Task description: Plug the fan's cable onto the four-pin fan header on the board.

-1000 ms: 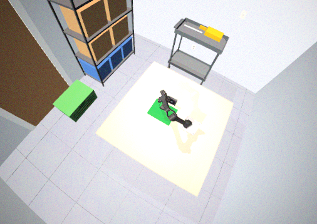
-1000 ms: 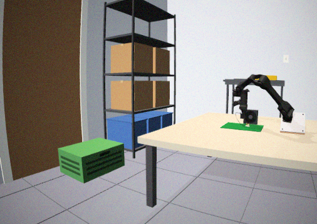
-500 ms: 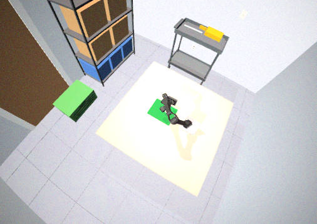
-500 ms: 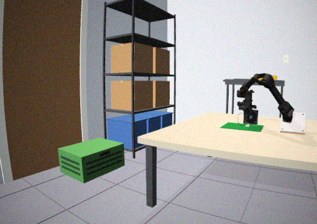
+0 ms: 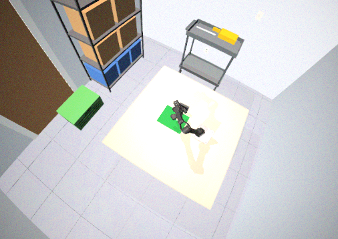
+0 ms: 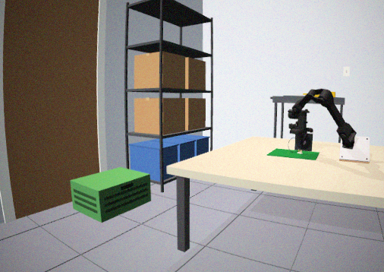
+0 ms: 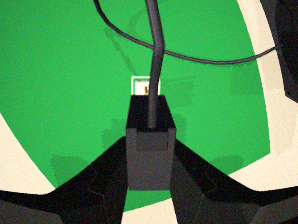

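My gripper (image 7: 148, 144) (image 6: 300, 147) is shut on the black plug (image 7: 138, 114), with the cable (image 7: 156, 62) running up from it. The plug is above the green board (image 7: 60, 95) (image 6: 278, 153) (image 5: 165, 116). The white four-pin header (image 7: 137, 86) (image 6: 300, 152) shows just beyond the plug's far end in the wrist view. Plug and cable cover part of it, and a pin or two show. Whether the plug touches the header cannot be told. The black fan (image 7: 289, 45) (image 6: 309, 140) stands beside the board, at the wrist view's right edge.
A loop of cable (image 7: 220, 62) crosses over the board to the fan. A white upright panel (image 6: 361, 150) stands by the arm's base on the table (image 6: 235, 162) (image 5: 150, 152). A shelf rack, a grey cart (image 5: 204, 37) and a green crate (image 5: 80, 105) (image 6: 114, 178) stand away from the table.
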{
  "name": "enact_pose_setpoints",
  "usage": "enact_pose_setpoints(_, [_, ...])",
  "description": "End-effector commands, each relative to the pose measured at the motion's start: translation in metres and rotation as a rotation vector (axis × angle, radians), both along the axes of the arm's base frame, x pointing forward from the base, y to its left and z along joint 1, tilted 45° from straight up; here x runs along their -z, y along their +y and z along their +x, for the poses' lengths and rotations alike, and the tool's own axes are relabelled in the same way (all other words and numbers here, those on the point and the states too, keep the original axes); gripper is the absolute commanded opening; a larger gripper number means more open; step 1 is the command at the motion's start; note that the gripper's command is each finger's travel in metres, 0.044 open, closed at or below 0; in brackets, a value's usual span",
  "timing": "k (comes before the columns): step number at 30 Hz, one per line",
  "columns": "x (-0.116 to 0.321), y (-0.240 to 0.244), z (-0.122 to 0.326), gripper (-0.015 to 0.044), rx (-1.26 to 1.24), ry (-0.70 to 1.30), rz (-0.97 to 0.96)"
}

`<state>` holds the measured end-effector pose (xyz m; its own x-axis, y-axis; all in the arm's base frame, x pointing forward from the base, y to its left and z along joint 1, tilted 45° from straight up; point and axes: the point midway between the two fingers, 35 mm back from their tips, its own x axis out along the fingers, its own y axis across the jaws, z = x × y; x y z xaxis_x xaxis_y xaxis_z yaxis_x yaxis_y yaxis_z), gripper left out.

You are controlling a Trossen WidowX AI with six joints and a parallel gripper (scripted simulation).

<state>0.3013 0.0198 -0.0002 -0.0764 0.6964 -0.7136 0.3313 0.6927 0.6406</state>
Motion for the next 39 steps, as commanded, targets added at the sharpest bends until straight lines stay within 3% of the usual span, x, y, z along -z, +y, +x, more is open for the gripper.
enact_pose_setpoints(1, [-0.001, 0.000, -0.002, 0.0000, 0.008, 0.006, 0.001])
enact_pose_setpoints(39, [0.015, 0.017, -0.005, 0.0000, 0.007, 0.005, 0.002])
